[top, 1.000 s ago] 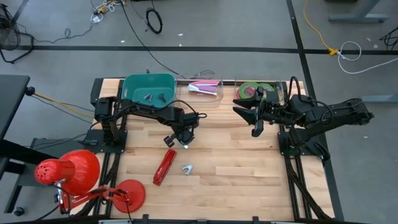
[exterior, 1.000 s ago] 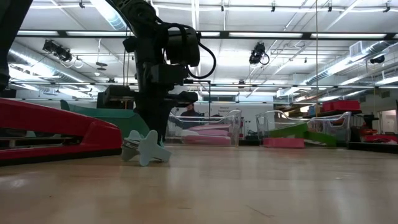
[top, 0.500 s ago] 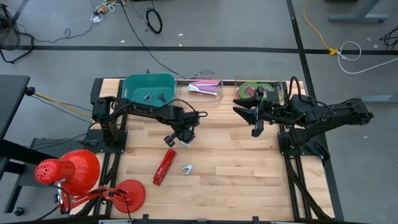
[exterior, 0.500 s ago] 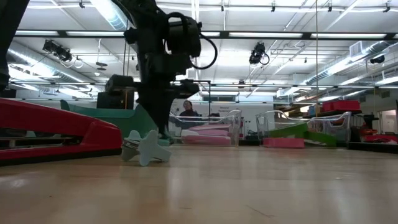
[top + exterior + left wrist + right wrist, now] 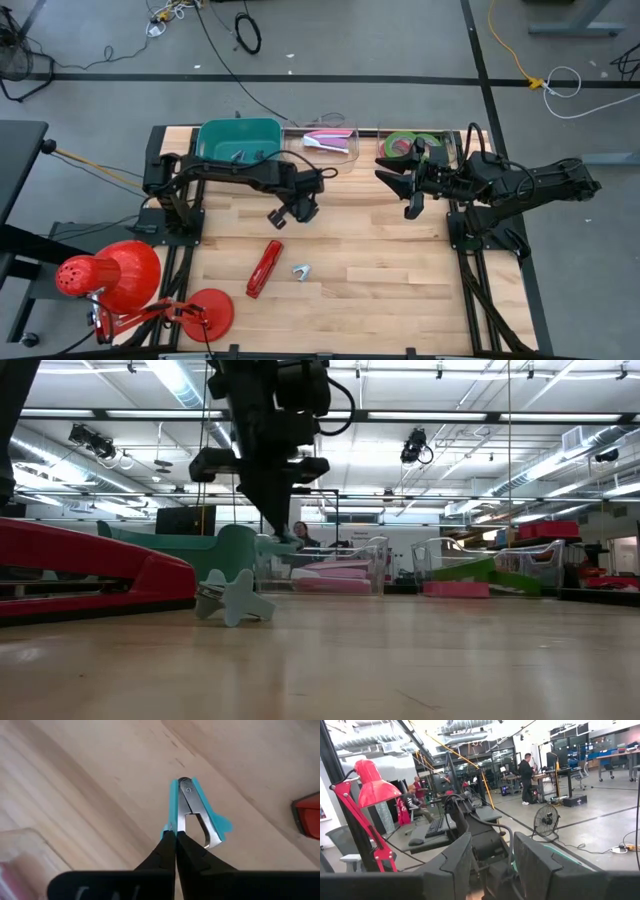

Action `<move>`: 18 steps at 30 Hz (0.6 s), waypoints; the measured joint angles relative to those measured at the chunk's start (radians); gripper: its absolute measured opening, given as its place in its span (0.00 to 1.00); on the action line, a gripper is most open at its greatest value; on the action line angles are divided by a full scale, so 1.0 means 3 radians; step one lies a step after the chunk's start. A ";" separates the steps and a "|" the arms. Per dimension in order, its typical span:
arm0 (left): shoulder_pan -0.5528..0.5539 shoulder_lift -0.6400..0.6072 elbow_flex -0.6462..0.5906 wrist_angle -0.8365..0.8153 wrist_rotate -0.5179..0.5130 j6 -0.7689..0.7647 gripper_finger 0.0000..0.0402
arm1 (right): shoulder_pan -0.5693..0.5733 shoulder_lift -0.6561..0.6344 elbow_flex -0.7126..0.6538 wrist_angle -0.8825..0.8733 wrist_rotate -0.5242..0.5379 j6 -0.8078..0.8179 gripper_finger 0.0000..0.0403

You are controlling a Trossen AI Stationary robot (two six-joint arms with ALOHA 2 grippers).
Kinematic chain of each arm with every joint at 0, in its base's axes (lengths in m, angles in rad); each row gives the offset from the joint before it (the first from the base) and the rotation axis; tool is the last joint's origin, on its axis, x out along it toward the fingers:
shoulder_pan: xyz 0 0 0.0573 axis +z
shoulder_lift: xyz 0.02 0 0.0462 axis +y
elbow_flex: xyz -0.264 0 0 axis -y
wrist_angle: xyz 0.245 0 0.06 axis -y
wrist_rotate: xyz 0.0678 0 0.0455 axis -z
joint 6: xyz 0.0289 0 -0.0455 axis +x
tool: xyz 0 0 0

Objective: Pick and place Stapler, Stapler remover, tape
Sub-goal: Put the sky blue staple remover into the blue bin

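The red stapler and a light blue staple remover lie flat on the wooden table, side by side at the near middle. Both also show in the low view, the stapler beside the remover. My left gripper hangs shut on another light blue staple remover above the table, farther back than the one lying there. Its wrist view shows the held remover at the closed fingertips. Green tape lies in a clear box at the far right. My right gripper is open and empty in front of that box.
A teal bin at the far left holds two staple removers. A clear box with pink and white items stands beside it. A red desk lamp stands at the near left corner. The bare wood at the near right is free room.
My left gripper has risen from just above the table behind the staple remover and gone a little toward the far edge. The staple remover on the table and the stapler have stayed where they were.
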 joint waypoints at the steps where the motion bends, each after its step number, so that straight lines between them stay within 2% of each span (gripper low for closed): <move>1: 0.0002 0.0001 0.0017 -0.0004 -0.0018 0.0000 0.01 | 0.0000 0.0000 0.0000 -0.0001 0.0000 0.0000 0.36; 9: 0.0042 0.0001 0.0173 -0.0220 -0.0248 -0.0172 0.00 | 0.0000 0.0000 0.0000 -0.0001 0.0000 -0.0051 0.36; 18: 0.0176 -0.0086 0.0639 -0.0404 -0.0272 -0.0423 0.00 | 0.0000 0.0000 0.0000 0.0008 -0.0001 -0.0052 0.36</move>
